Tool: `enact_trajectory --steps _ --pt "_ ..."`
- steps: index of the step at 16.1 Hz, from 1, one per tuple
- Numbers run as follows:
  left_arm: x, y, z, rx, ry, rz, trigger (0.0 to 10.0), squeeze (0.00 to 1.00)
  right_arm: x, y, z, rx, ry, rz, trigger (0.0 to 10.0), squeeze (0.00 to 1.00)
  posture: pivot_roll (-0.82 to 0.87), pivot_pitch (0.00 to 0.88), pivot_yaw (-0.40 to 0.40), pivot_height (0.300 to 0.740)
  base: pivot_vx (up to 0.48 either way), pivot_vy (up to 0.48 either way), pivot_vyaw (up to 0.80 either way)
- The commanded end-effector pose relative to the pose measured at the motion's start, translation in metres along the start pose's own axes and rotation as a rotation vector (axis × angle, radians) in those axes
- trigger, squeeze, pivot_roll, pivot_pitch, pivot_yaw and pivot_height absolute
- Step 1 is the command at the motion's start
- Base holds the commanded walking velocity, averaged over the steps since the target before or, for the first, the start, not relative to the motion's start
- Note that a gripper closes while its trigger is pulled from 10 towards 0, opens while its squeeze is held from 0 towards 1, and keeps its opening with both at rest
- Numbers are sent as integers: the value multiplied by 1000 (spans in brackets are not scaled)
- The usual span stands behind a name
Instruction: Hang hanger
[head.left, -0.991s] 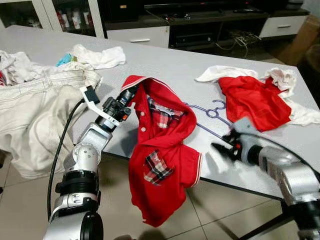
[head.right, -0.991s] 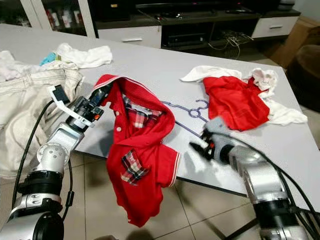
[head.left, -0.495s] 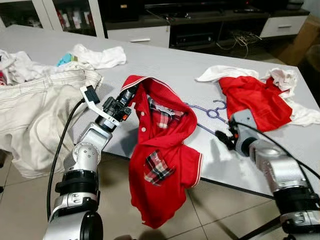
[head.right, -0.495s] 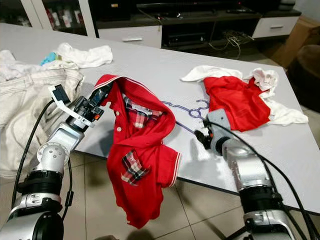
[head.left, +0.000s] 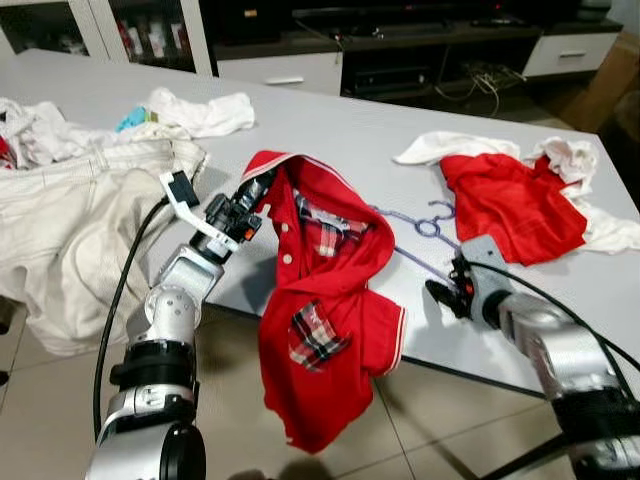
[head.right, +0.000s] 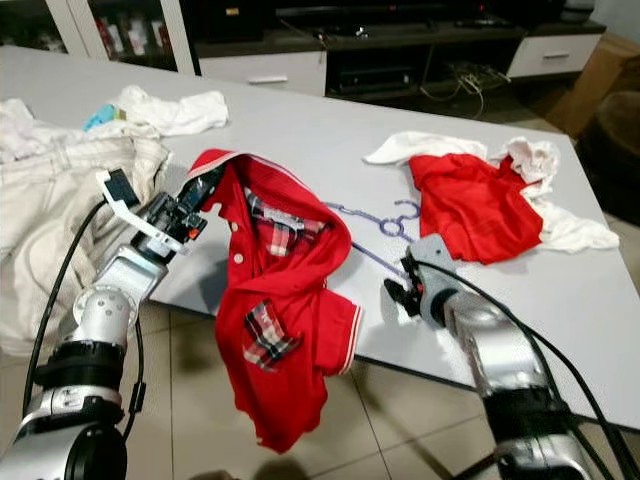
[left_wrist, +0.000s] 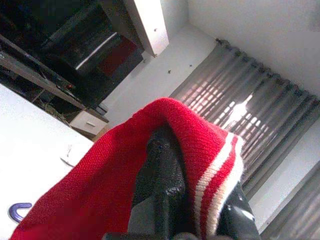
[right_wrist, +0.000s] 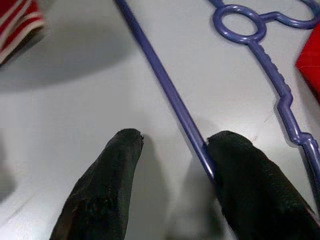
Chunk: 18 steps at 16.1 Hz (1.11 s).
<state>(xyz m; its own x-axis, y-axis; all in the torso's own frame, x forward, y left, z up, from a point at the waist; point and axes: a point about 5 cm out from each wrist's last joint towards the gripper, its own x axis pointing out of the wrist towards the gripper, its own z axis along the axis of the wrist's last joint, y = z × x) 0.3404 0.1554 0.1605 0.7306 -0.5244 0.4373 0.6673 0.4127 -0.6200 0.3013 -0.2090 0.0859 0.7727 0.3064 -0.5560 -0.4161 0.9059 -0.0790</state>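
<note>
One purple plastic hanger (head.left: 425, 228) lies flat on the grey desk (head.left: 330, 125), between the red polo shirt (head.left: 320, 300) at the near edge and a second red garment (head.left: 515, 205) farther right. Its hook end points toward that second garment, and one long arm runs under the polo shirt's collar area.

The right gripper (right_wrist: 170, 165) is down at the desk surface by the hanger's lower bar, its jaws spread. In the right wrist view the bar passes between the two black fingers (right_wrist: 100, 190), touching the inner side of one of them while the other stands apart on bare desk. From the head camera the same gripper (head.left: 447, 293) sits just beside the hanger's near end.

The left gripper (head.left: 258, 190) is at the polo shirt's collar, its jaws pinching the red knit edge with white stripes; the left wrist view shows that fabric draped over one black finger (left_wrist: 160, 190). The shirt's lower half hangs over the desk edge toward the tiled floor (head.left: 420, 420).

A pair of cream trousers (head.left: 70, 220) lies spread across the left part of the desk, with white cloths (head.left: 200, 112) behind them. More white cloths (head.left: 570, 160) lie around the second red garment. A dark cabinet (head.left: 400, 40) stands beyond the desk.
</note>
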Motion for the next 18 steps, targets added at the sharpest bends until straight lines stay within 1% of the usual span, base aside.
enact_trajectory --steps 1,6,9,10,11,13,15,18 --pt "6 -4 7 16 -19 -25 0 0 -3 5 -12 -7 64 64 10000 0 -66 0 0 740 0 0 0" --pt "6 -4 7 15 -20 -24 0 0 -14 2 -17 -4 97 113 10000 0 -63 0 -3 740 0 0 0" --pt "5 -4 7 17 -20 -21 0 0 -24 12 -19 -28 109 210 10000 0 -63 0 1 740 0 0 0" --pt "5 -4 7 17 -20 -21 0 0 -25 13 -20 -31 111 224 10000 0 -63 0 1 740 0 0 0" --pt "5 -4 8 18 -19 -21 0 0 -32 21 -19 -51 108 292 10000 0 -68 0 4 740 0 0 0" --pt "6 -4 7 15 -15 -23 0 0 -39 27 -16 -73 96 342 10000 0 -74 0 6 740 0 0 0" --pt "7 -4 5 12 -13 -26 0 0 -43 21 -6 -52 58 329 10000 0 -76 0 5 740 0 0 0" --pt "7 -4 5 10 -13 -27 0 0 -52 0 14 -37 -6 274 10000 0 -75 0 3 740 0 0 0"
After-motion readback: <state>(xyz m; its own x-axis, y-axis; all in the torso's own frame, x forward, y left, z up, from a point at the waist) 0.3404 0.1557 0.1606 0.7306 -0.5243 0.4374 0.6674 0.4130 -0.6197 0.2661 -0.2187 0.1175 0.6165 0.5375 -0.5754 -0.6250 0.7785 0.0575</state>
